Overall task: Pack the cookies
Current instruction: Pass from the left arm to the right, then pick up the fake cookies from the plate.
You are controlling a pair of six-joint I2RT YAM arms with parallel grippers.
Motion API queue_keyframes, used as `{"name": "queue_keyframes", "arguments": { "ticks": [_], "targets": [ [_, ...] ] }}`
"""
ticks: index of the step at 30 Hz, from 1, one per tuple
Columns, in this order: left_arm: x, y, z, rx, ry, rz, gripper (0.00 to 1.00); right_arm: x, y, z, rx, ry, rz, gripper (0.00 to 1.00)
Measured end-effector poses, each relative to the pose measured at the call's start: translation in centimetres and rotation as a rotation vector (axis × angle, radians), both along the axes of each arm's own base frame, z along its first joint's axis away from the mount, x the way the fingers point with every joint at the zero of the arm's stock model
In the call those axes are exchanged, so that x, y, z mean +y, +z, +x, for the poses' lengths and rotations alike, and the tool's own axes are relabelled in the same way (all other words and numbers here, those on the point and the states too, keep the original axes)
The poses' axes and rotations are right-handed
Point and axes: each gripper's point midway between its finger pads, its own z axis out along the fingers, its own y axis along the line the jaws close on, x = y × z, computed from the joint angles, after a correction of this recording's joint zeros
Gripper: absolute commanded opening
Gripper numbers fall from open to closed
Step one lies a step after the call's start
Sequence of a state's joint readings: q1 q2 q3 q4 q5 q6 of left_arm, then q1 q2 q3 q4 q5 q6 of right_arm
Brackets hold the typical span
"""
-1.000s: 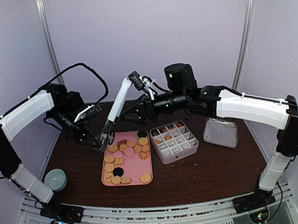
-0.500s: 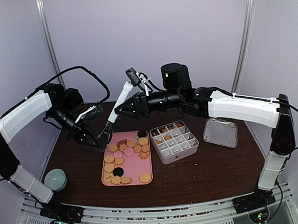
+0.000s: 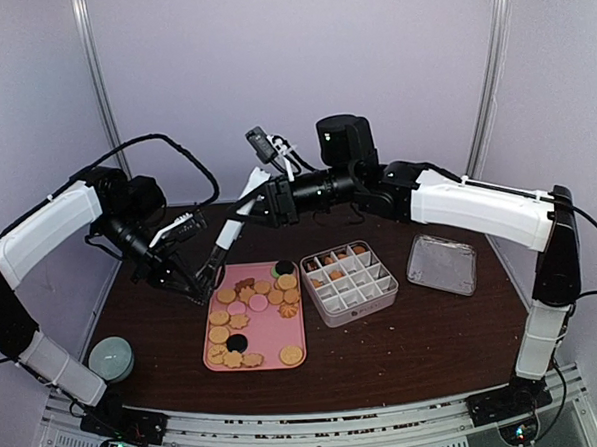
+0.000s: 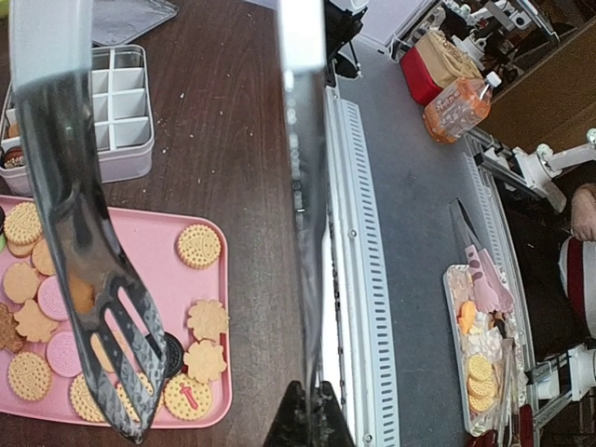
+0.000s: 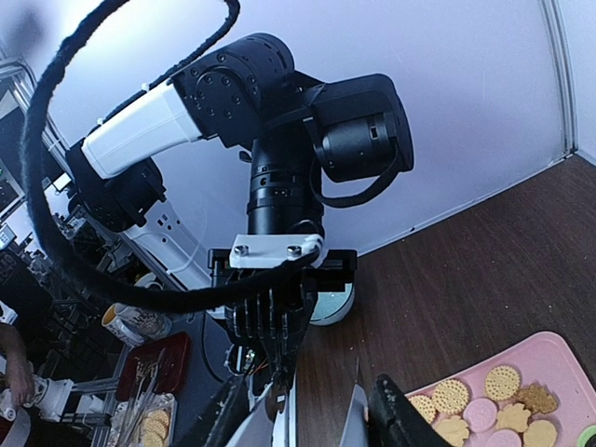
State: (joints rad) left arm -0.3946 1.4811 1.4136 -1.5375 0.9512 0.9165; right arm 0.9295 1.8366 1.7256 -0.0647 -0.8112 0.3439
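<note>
Left pincer [image 3: 204, 291] with tongs [image 3: 235, 213] over table [image 3: 405, 350]

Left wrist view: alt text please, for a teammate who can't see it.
A pair of metal tongs fills the frame, the slotted blade hanging over a pink tray of cookies, mostly golden rounds and flower shapes plus a few pink. A white divided box sits beside it on the dark table.

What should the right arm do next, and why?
Probably close the right gripper on the metal tongs: its fingers straddle both tong arms, whether gripping I can't tell, while the left gripper is shut on their lower end by the pink tray.
</note>
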Motion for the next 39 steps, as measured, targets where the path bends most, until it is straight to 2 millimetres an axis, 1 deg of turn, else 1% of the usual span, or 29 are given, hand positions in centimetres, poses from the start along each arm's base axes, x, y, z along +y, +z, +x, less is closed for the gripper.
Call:
{"name": "queue_keyframes", "arguments": {
  "ticks": [4,6,8,9,10,11,12,13,16,19,20,22,24,26,29,30,34,35,37,39],
  "targets": [
    [0.1,-0.2,0.0,-0.004,-0.001,0.013,0.00,0.1,-0.3,-0.3,0.006,0.015,-0.008,0.31],
    [0.2,-0.3,0.1,-0.008,-0.002,0.018,0.08,0.1,-0.3,-0.5,0.013,0.022,-0.009,0.27],
    [0.3,-0.4,0.2,-0.014,-0.001,0.027,0.26,0.2,-0.5,-0.6,0.014,0.023,-0.007,0.22],
    [0.3,-0.5,0.2,-0.017,0.001,0.029,0.33,0.2,-0.7,-0.6,0.017,0.021,-0.006,0.18],
    [0.2,-0.5,0.4,-0.024,0.005,0.030,0.38,0.2,-1.1,-0.5,0.017,0.007,-0.011,0.16],
    [0.3,-0.7,0.7,-0.022,0.021,0.044,0.44,0.1,-1.5,-0.3,0.019,-0.009,-0.017,0.15],
    [0.3,-0.8,1.0,-0.033,0.033,0.052,0.52,0.0,-2.3,-0.1,0.024,-0.030,-0.031,0.15],
    [0.3,-0.9,1.5,-0.052,0.052,0.065,0.58,-0.1,-2.9,0.1,0.028,-0.049,-0.044,0.15],
    [0.6,-1.3,2.9,-0.110,0.113,0.109,0.70,-0.7,-5.2,1.0,0.031,-0.140,-0.100,0.14],
    [1.2,-1.9,4.4,-0.165,0.192,0.173,0.74,-1.5,-7.1,1.9,0.011,-0.232,-0.150,0.15],
    [1.5,-2.3,5.0,-0.187,0.220,0.197,0.75,-2.1,-7.9,2.3,-0.004,-0.282,-0.177,0.15],
    [2.2,-2.8,5.9,-0.214,0.271,0.238,0.76,-2.9,-9.1,2.8,-0.033,-0.353,-0.216,0.14],
    [3.3,-3.3,7.1,-0.250,0.340,0.292,0.76,-3.7,-10.1,3.3,-0.080,-0.435,-0.260,0.13],
    [4.7,-3.3,8.6,-0.291,0.417,0.338,0.82,-4.1,-10.9,3.4,-0.127,-0.503,-0.297,0.13],
    [7.2,-2.9,10.9,-0.342,0.553,0.387,0.95,-4.2,-11.6,3.2,-0.195,-0.586,-0.342,0.13],
    [8.3,-2.7,11.7,-0.356,0.606,0.406,0.97,-4.3,-11.8,3.1,-0.219,-0.618,-0.357,0.13],
    [11.5,-2.1,13.5,-0.396,0.753,0.457,0.98,-4.6,-12.8,2.4,-0.276,-0.685,-0.396,0.13],
    [12.1,-2.1,13.6,-0.398,0.778,0.463,0.98,-4.8,-13.0,2.4,-0.287,-0.703,-0.407,0.13],
    [12.8,-2.2,13.8,-0.398,0.809,0.473,0.98,-4.7,-13.3,1.7,-0.305,-0.716,-0.418,0.14],
    [13.4,-2.5,14.0,-0.390,0.838,0.485,0.98,-4.8,-13.3,1.6,-0.316,-0.740,-0.420,0.14]
  ]
}}
